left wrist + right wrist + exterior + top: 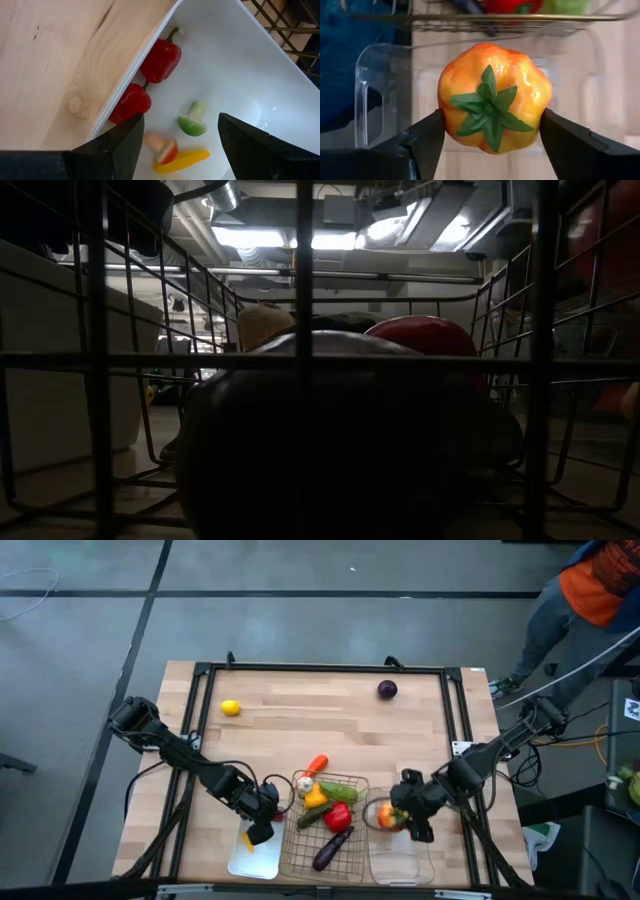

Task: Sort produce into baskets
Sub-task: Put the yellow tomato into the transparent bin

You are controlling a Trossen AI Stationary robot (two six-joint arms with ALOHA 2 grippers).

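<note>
My right gripper (405, 820) is shut on an orange-yellow lobed fruit (495, 97) with a green star-shaped calyx, held above the clear plastic bin (400, 858) at the near right. My left gripper (262, 830) hangs open over the white tray (235, 65), with nothing between its fingers (125, 140). In the tray lie two red peppers (160, 60), a green-and-white piece (192, 122), a small red-and-white piece and a yellow chili (182, 160). The wire-mesh basket (352, 780) between tray and bin holds a yellow pepper, a red pepper (338, 815), an eggplant (332, 848) and green pieces. My right gripper pinches the fruit by two opposite sides (446, 117) between its two fingers. The fingers slant down from above, and the calyx top (490, 107) faces back along them toward the wrist. The fruit is lifted clear above the clear bin.
A lemon (230, 708) lies at the far left of the wooden table and a purple ball (387, 690) at the far right. A carrot (316, 764) lies at the basket's far edge. A black frame (320, 668) borders the table. A person (600, 590) stands beyond the far right corner.
</note>
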